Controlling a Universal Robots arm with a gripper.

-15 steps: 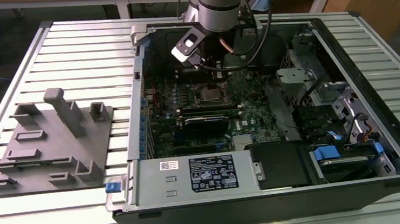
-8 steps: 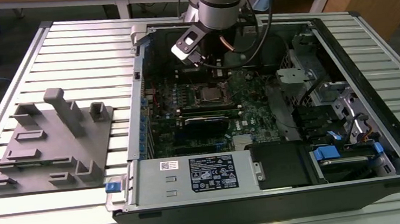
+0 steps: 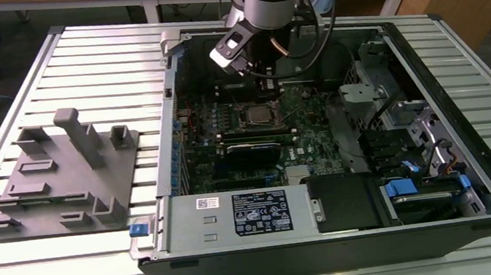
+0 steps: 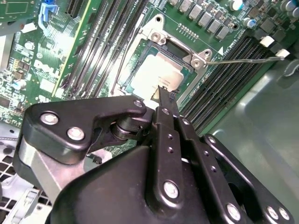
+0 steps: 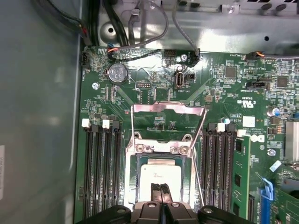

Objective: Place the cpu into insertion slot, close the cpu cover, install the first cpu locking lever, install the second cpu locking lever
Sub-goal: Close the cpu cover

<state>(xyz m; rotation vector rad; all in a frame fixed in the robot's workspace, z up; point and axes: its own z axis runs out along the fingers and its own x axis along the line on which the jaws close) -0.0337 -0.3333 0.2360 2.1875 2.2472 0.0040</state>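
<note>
Dull silver, the cpu (image 5: pixel 159 173) lies flat inside the insertion slot (image 5: pixel 131 184) on the green motherboard (image 5: pixel 224 93), as seen in both wrist views while I run the arm (image 3: pixel 268 2) from a distance. The cpu cover (image 5: pixel 156 108) stands raised off the slot, hinged at the edge away from the gripper (image 5: pixel 161 187). One thin wire lever (image 5: pixel 132 129) runs beside the cover. In the second wrist view, another lever (image 4: pixel 247 59) juts free across the long black memory slots (image 4: pixel 224 88).

My gripper hangs just over the chip's edge, its two black fingers pressed together with nothing between them. I cannot tell whether the tips touch the metal.

In the exterior view the arm reaches down from the far side into the open computer case (image 3: pixel 327 254). The case lies on the slatted metal counter (image 3: pixel 87 58), with a grey fixture block (image 3: pixel 62 180) beside it at the exterior view's left.
</note>
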